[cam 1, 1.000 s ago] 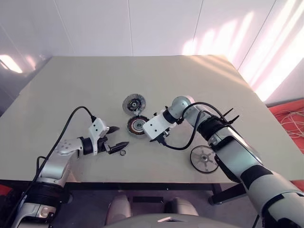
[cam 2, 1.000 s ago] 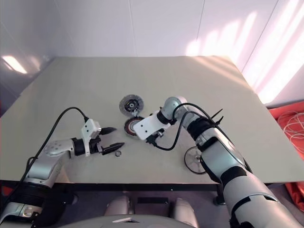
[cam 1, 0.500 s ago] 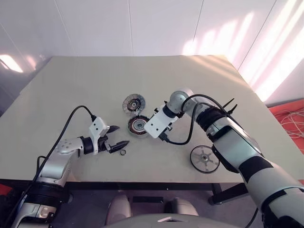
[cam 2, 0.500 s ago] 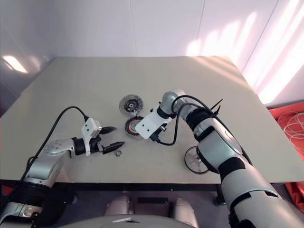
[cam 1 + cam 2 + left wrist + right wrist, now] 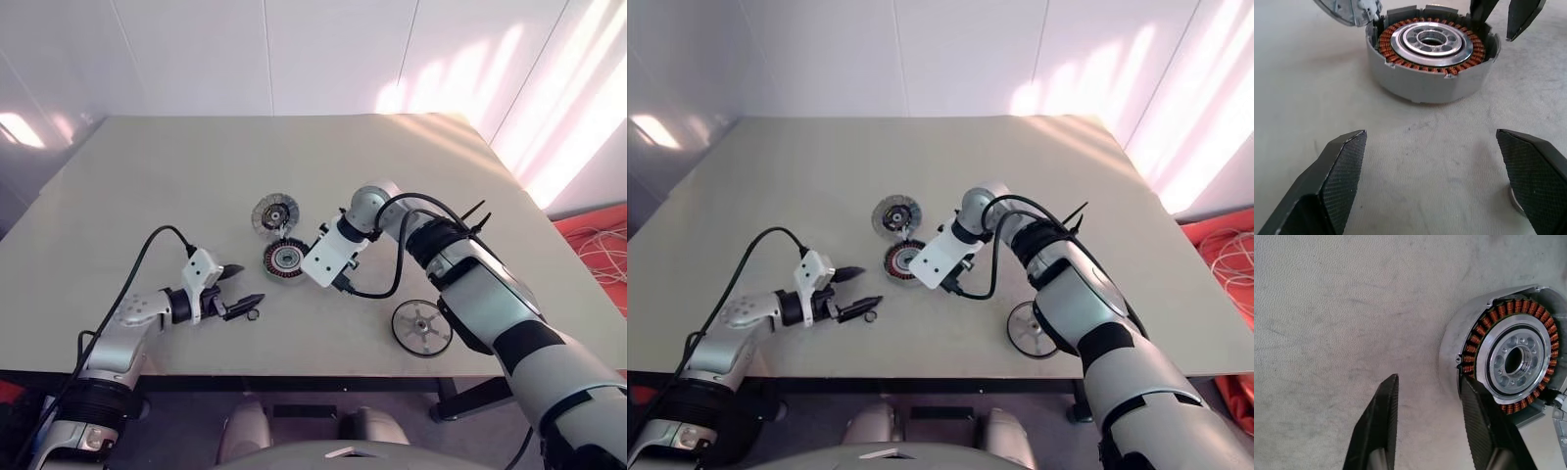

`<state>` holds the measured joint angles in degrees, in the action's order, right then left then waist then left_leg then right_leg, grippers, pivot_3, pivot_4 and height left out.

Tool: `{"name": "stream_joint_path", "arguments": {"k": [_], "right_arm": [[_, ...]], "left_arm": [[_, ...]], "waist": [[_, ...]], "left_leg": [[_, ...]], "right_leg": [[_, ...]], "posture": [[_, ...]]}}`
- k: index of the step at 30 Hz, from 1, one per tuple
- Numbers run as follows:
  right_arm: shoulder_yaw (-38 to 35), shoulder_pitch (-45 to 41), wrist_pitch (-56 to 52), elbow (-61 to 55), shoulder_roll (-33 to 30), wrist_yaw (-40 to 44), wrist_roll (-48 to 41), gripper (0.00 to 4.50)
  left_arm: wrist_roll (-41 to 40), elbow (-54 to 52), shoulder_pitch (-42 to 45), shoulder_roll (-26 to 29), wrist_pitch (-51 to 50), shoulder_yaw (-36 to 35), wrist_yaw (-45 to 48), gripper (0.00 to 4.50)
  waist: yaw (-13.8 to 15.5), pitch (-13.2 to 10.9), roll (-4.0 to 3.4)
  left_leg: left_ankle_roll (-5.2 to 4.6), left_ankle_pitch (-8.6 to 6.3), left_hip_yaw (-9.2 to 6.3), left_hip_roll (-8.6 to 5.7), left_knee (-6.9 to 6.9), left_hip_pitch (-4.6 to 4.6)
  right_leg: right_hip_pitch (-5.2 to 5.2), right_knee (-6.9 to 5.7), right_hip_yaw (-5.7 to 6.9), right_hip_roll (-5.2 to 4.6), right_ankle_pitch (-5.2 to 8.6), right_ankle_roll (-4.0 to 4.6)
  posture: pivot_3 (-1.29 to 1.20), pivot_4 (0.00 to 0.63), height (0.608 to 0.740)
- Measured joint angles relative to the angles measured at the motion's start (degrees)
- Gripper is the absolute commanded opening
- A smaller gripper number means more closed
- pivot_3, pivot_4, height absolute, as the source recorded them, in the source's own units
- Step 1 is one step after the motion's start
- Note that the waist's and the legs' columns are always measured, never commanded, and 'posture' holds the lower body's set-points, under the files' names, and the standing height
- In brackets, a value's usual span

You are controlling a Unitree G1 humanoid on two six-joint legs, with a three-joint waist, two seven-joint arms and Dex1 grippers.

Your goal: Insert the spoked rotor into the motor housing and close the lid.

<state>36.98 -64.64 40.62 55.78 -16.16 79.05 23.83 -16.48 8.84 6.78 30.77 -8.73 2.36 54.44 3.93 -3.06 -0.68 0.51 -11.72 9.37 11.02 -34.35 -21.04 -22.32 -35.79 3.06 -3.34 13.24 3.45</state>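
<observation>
lid [image 5: 1349, 10] cut by frame edge, small ring [image 5: 1514, 199] behind pincer finger

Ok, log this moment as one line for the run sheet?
rotor: on table, untouched | housing: open, empty | lid: swung back | right gripper: beside housing wall, jaws apart, empty | left gripper: open, empty

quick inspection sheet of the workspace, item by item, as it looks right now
surface: beige table, patches of sunlight at its far right corner
job's things: motor housing open at mid-table, coppery windings showing, no rotor in it; lid swung back flat behind it; spoked rotor lying flat near the front right edge, untouched
clutter: small black ring by the left fingertips
grippers: left gripper open, empty, facing the housing; right gripper pointing down beside the housing, jaws apart, holding nothing
cables: black cable looping over the left arm; another on the right arm
surroundings: white wall panels; red mat with white cords at right
</observation>
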Motion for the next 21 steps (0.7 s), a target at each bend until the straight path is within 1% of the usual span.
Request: {"name": "stream_joint_path", "arguments": {"k": [3,4,21], "right_arm": [[-0.1,-0.1,0.1,-0.5,0.1,-0.2,-0.1,0.29],[-0.1,-0.1,0.1,-0.5,0.1,-0.4,-0.1,0.02],[0.1,-0.8,0.2,-0.5,0.0,-1.7,0.8,0.02]], "left_arm": [[0.2,1.5,0.2,-0.1,1.5,0.0,0.3,4.50],[0.2,1.7,0.3,-0.2,1.7,0.0,0.4,4.50],[0.1,0.2,0.4,-0.1,0.6,0.0,0.1,4.50]], "waist": [[0.1,0.0,0.00],[0.2,0.0,0.00],[0.0,0.0,0.02]], "left_leg": [[-0.02,-0.01,0.00,-0.01,0.00,-0.03],[-0.03,-0.01,0.00,-0.01,0.00,-0.04],[0.00,0.00,0.02,0.02,0.00,-0.05]], "right_leg": [[0.00,0.02,0.00,-0.01,0.00,0.00],[0.00,0.03,0.00,-0.01,0.00,0.00],[-0.05,-0.02,0.00,0.00,0.00,0.02]], "posture": [[0.00,0.000,0.740],[0.00,0.000,0.740],[0.00,0.000,0.740]]}}
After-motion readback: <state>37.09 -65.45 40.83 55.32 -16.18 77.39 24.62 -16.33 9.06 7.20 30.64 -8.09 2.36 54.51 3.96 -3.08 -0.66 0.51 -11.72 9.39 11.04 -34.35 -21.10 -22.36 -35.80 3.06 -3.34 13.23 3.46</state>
